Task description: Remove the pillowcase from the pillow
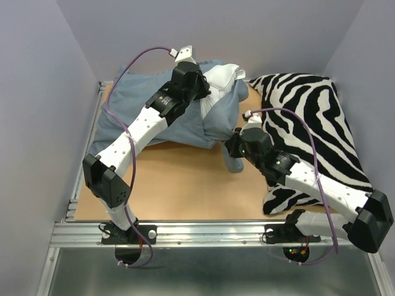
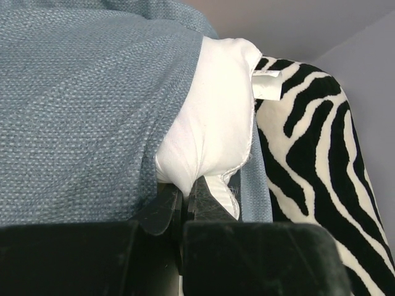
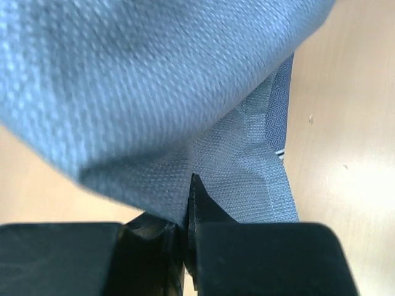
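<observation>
I have the left gripper (image 2: 187, 197) clamped tight on a bulge of the plump white fabric pillow (image 2: 210, 117), where it pokes out of the sack's open mouth at the far middle of the wooden table (image 1: 179, 185). I read that grip as an anchor. The right gripper (image 3: 188, 200) has its jaws pinched together on a hem flap of the soft blue-grey woven pillowcase (image 3: 142, 92), so the two arms can pull apart. Most of the pillow seems to sit inside the pillowcase, bunched at the far left, but the left arm covers much of it from above. The black-and-white zebra-print cushion (image 1: 308, 117) lies to the right of the pillow's exposed end. The right wrist view is blurred, so I cannot tell how much cloth is caught.
</observation>
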